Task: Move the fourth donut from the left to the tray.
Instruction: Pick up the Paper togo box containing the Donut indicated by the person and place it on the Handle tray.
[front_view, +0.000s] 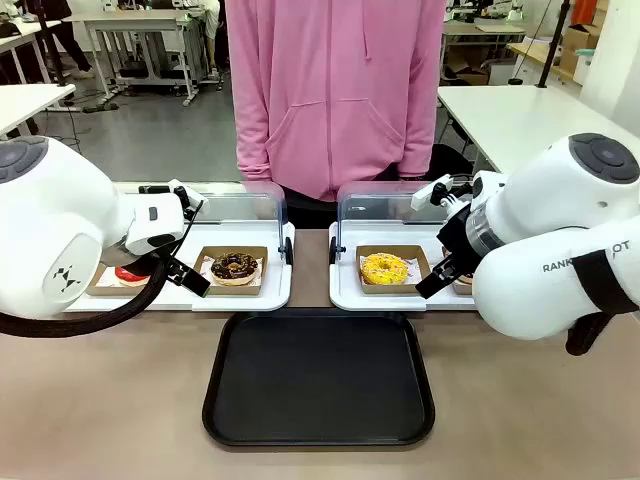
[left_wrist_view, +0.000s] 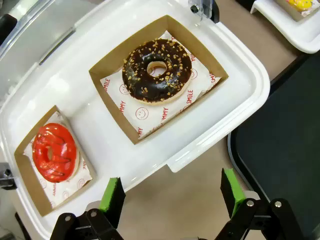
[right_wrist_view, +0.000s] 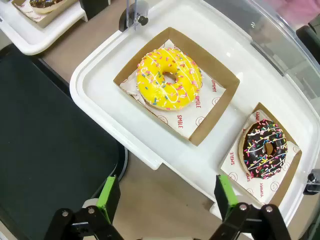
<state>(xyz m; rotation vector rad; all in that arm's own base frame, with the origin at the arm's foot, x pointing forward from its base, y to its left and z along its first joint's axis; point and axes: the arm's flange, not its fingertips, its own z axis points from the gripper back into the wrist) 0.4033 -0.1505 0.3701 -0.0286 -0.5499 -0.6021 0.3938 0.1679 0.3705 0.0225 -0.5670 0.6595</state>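
Note:
The fourth donut (right_wrist_view: 265, 149), dark chocolate with white drizzle and coloured sprinkles, lies in its brown cardboard holder at the right end of the right white tray (right_wrist_view: 165, 150). In the front view my right arm hides nearly all of it. My right gripper (right_wrist_view: 166, 192) is open, hovering over that tray's front edge, with the donut ahead and to the right of its fingers. The black tray (front_view: 318, 380) lies bare in the middle of the table, and its edge shows as black tray (right_wrist_view: 45, 140). My left gripper (left_wrist_view: 171, 190) is open above the front edge of the left white tray (left_wrist_view: 220, 115).
A yellow-glazed donut (right_wrist_view: 169, 78) sits beside the fourth one. The left white tray holds a chocolate donut with yellowish bits (left_wrist_view: 157, 70) and a red-glazed donut (left_wrist_view: 54, 151). Clear dome lids (front_view: 240, 208) stand open behind both. A person in a pink hoodie (front_view: 335, 90) stands across the table.

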